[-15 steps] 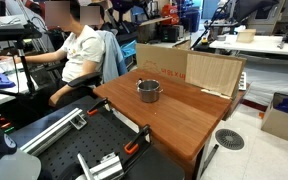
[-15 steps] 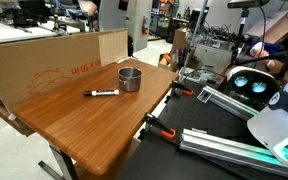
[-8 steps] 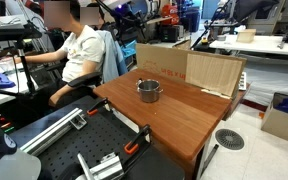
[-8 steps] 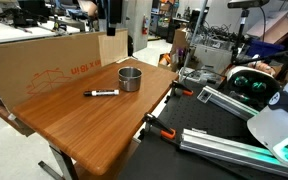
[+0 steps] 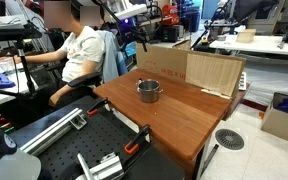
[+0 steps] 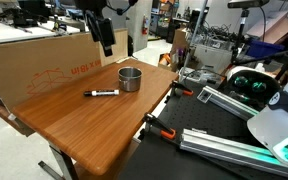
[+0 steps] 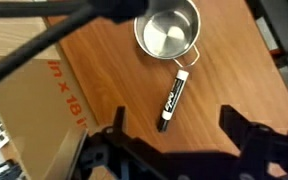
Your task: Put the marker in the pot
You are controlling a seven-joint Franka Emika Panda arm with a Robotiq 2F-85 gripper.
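Observation:
A small shiny silver pot point(image 5: 148, 90) stands on the wooden table point(image 5: 184, 115); it also shows in an exterior view point(image 6: 130, 78) and the wrist view point(image 7: 169, 30). A black marker with a white label point(image 6: 102, 93) lies flat on the table close beside the pot, seen from above in the wrist view point(image 7: 172, 100). I do not see it in the exterior view that faces the seated person. My gripper point(image 7: 174, 135) is open and empty, high above the marker and pot. It hangs in front of the cardboard in both exterior views point(image 5: 138, 45) point(image 6: 107, 48).
A long cardboard box point(image 6: 44, 60) stands along the table's far edge, also in an exterior view point(image 5: 189, 68) and the wrist view point(image 7: 29, 95). A seated person point(image 5: 79, 50) is beside the table. Clamps and metal rails point(image 6: 214, 140) lie at the table's near end.
My arm and gripper have come down into both exterior views from the top, over the pot's end of the table. The pot and marker have not moved.

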